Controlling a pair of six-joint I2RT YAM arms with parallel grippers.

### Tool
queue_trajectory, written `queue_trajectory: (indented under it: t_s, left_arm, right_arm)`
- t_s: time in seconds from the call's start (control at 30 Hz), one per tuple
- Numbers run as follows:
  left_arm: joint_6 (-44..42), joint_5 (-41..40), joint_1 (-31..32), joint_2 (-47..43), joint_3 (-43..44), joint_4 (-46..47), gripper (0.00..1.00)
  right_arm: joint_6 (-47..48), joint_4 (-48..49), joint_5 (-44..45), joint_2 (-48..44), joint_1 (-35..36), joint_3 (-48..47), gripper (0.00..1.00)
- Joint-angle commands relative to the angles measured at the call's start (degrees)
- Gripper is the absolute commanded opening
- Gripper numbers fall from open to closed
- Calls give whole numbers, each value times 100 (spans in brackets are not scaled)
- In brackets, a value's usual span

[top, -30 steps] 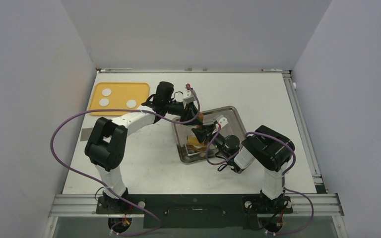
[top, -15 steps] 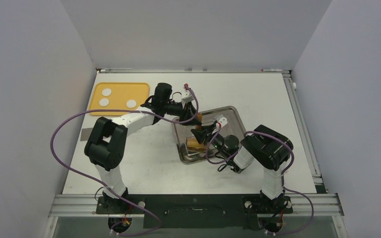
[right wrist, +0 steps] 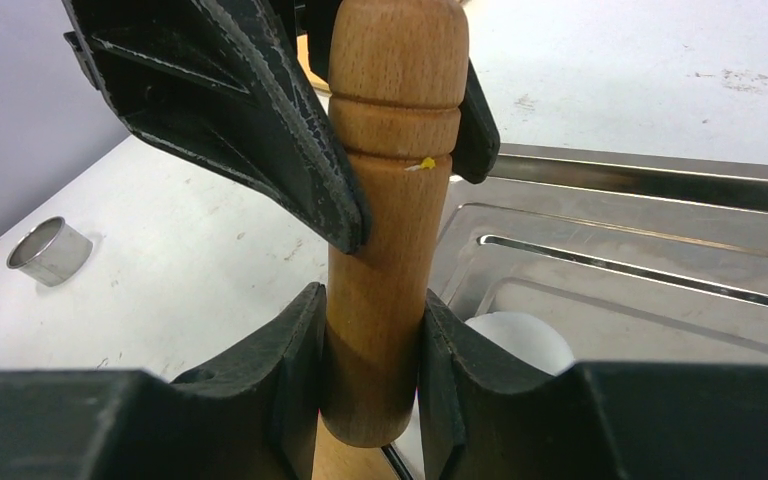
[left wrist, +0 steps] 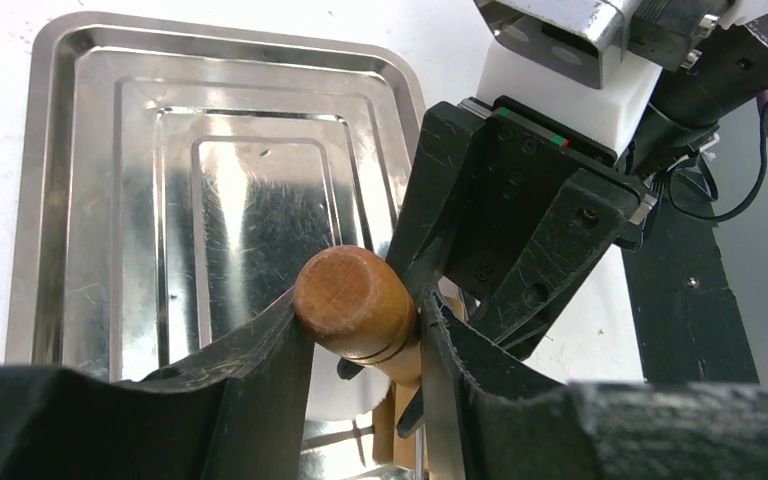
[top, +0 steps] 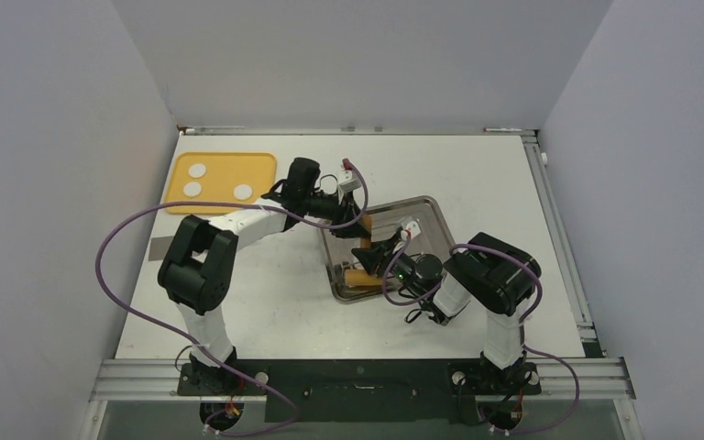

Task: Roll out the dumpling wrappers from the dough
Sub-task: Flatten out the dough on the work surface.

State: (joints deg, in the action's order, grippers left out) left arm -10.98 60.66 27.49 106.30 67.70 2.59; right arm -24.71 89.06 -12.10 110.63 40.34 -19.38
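Observation:
A wooden rolling pin (top: 358, 274) hangs over the metal tray (top: 424, 218), held at both ends. My left gripper (left wrist: 360, 310) is shut on its rounded end (left wrist: 352, 297), and my right gripper (right wrist: 372, 340) is shut on its shaft (right wrist: 388, 250). In the tray under the pin lies a white lump of dough (right wrist: 522, 340), also seen under the pin in the left wrist view (left wrist: 345, 395). Three more dough pieces (top: 198, 170) (top: 192, 189) (top: 243, 192) sit on the yellow tray (top: 225, 162) at the far left. The dumpling wrappers are out of view.
A small shiny metal ring (right wrist: 50, 250) stands on the white table beside the metal tray. A grey patch (top: 159, 247) lies on the table left of my left arm. Grey walls close in the table on three sides.
Both grippers have carried the rolling pin a little toward the near left part of the metal tray. Each still holds it.

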Motion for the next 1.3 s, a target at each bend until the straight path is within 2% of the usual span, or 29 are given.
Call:
queue_trajectory:
  t_s: [0.0,0.2,0.3,0.4,0.53,0.83,1.07,1.27]
  left_arm:
    - [-1038,-771,-174,-235,-307,-1781,0]
    - [-1427,-489,-59,-1020,534,-2885,0]
    - [-1535,-358,5,-1068,1069,-3341,0]
    - [-1547,-327,83,-980,1488,-3524,0]
    - [-1567,-324,202,-745,1969,-3645,0]
    - [-1513,-576,295,-58,2158,-3042,0]
    - [-1649,-688,341,148,1627,-2844,0]
    - [-1609,-773,438,253,1143,-2586,0]
  right_arm:
    - [925,-1713,733,52,-149,571,8]
    - [967,-2950,459,-1592,-46,-100,8]
    - [1071,-3458,424,-2098,-48,-497,8]
    - [1169,-3532,375,-2333,-104,-758,8]
    - [1204,-3329,172,-2040,-235,-1096,8]
    - [995,-1733,55,-711,-642,-1029,8]
    - [1051,-2053,429,-167,-619,-427,8]
    - [736,-1566,555,318,-614,114,8]
